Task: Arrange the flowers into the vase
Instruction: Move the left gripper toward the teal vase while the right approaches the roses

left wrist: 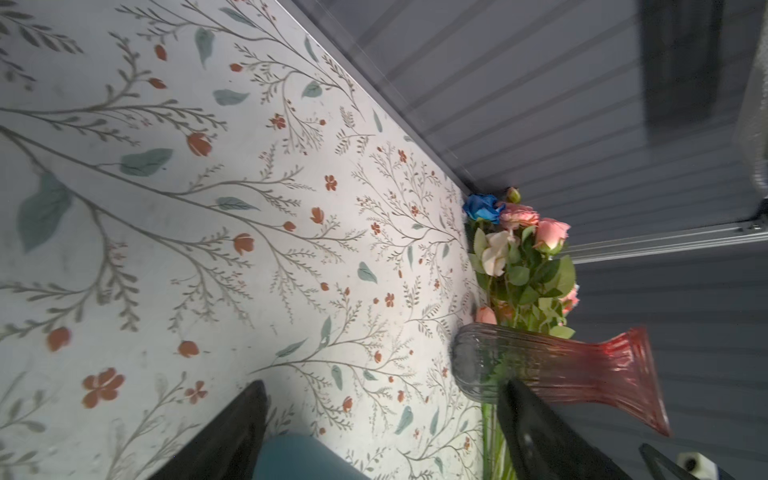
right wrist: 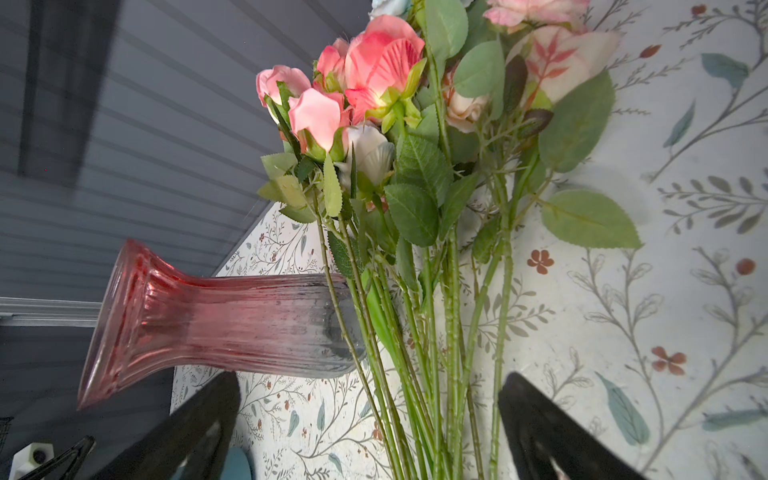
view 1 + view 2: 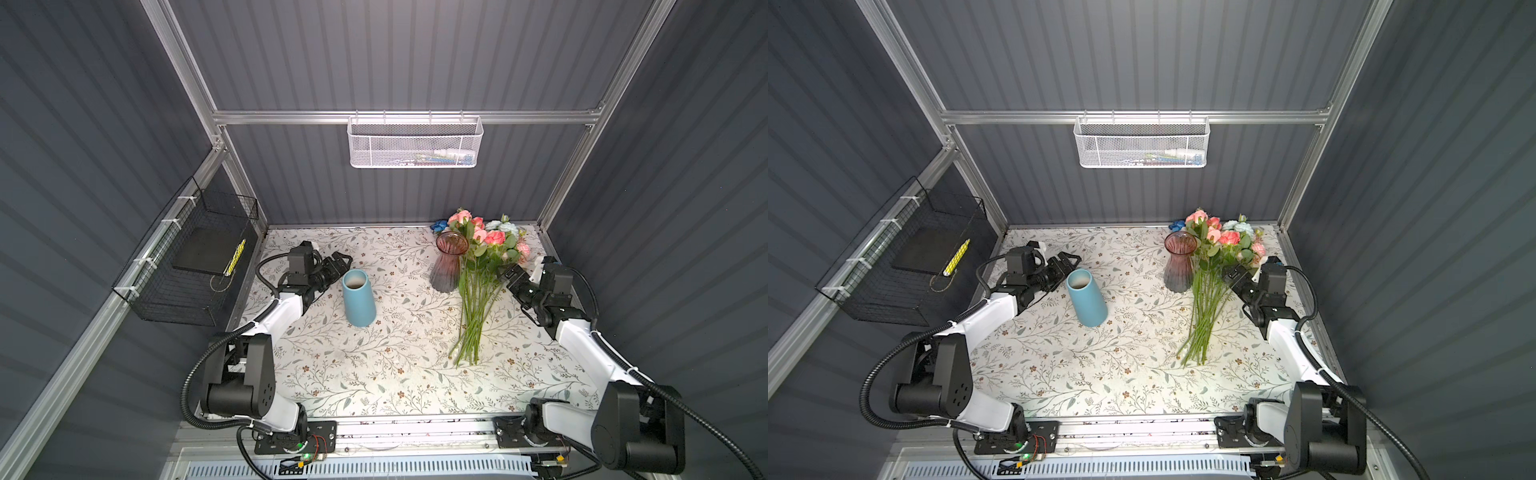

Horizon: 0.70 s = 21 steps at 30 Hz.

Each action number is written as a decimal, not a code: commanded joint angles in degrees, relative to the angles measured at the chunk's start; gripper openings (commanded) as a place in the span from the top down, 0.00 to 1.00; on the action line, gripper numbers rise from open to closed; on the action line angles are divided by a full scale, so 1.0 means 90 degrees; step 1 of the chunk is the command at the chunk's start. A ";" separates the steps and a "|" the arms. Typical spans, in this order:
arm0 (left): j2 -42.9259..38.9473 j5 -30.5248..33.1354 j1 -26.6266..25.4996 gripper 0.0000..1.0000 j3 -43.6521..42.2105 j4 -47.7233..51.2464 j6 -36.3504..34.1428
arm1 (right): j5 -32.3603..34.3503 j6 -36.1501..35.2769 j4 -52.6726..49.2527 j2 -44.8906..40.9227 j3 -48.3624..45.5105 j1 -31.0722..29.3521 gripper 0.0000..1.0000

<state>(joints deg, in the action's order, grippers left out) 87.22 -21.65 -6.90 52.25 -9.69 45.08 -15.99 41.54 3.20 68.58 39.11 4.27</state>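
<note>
The flowers (image 3: 484, 249), right of centre in both top views, have green stems and leaves, with pink, peach, cream and pale blue heads and one deep blue. The ribbed glass vase (image 3: 446, 266) fades from pink at the rim to smoky grey at the base. The matte vase (image 3: 358, 301) is plain teal blue. The table (image 3: 374, 374) is white, printed with grey-green sprigs and rust-red blossoms.

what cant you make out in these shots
- White mesh basket contents: too small, screened by mesh, both top views.
- Yellow item in the black wire basket: too small to identify, top view.
- Flowers: stem ends cut off by the bottom edge, right wrist view.
- Blue vase: mostly cut off by the bottom edge, left wrist view.
</note>
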 commanded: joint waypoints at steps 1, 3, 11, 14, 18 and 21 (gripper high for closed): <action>0.0136 -0.0836 0.0000 0.14 -0.0211 -0.0711 0.0433 | -0.0092 -0.0124 -0.0208 -0.0119 0.0205 -0.0030 0.01; 0.0207 -0.0918 -0.0005 0.15 -0.0369 -0.0872 0.0543 | -0.0055 -0.0090 -0.0199 -0.0158 0.0224 -0.0026 0.01; 0.0300 -0.0991 -0.0184 0.18 -0.0851 -0.1166 0.0860 | 0.0051 0.0063 -0.0301 -0.0130 0.0364 -0.0047 0.01; 0.0263 -0.0781 -0.0211 0.18 -0.0866 -0.0883 0.0792 | 0.0049 0.0145 -0.0314 -0.0110 0.0382 -0.0063 0.01; 0.0296 -0.0260 -0.0191 0.15 -0.0653 -0.0364 0.0610 | 0.0088 0.0177 -0.0352 -0.0092 0.0372 -0.0074 0.01; 0.0359 0.0050 -0.0138 0.08 -0.0492 -0.0179 0.0662 | 0.0099 0.0186 -0.0525 -0.0068 0.0442 -0.0094 0.01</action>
<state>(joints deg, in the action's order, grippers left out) 89.80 -24.49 -8.54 45.17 -14.94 51.72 -15.51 42.83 0.93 67.81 41.34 3.86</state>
